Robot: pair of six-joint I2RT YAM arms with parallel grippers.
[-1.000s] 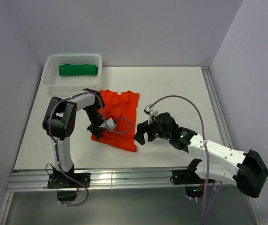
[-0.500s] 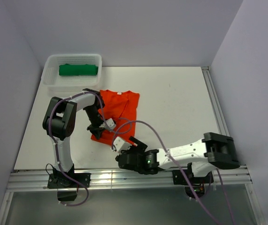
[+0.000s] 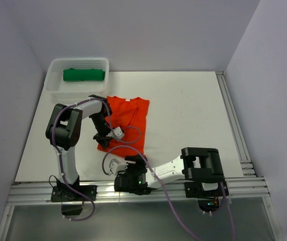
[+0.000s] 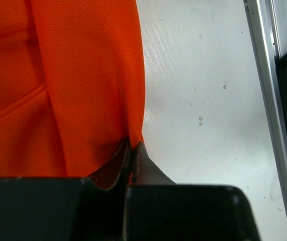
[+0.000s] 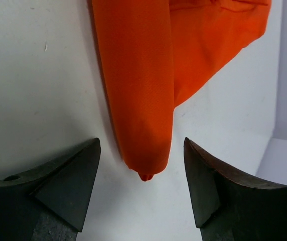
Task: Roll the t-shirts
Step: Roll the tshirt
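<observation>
1. At the table's (image 3: 193, 110) near edge, right gripper (image 5: 141, 143) has swung in: jaws wide, empty, straddling a corner of orange t-shirt (image 3: 128, 118).
2. Left gripper (image 4: 133, 150) clamps its hem.
3. Green t-shirt (image 3: 83, 75) sits in basket (image 3: 50, 86); rolling may begin.

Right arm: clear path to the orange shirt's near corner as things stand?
Likely yes. The right gripper is open, and its jaws frame the folded corner of the orange shirt, with only bare table around it. The left gripper pinches the shirt elsewhere.

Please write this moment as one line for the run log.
left gripper: shut on orange t-shirt edge | right gripper: open, straddling its near corner | green t-shirt: in basket
</observation>
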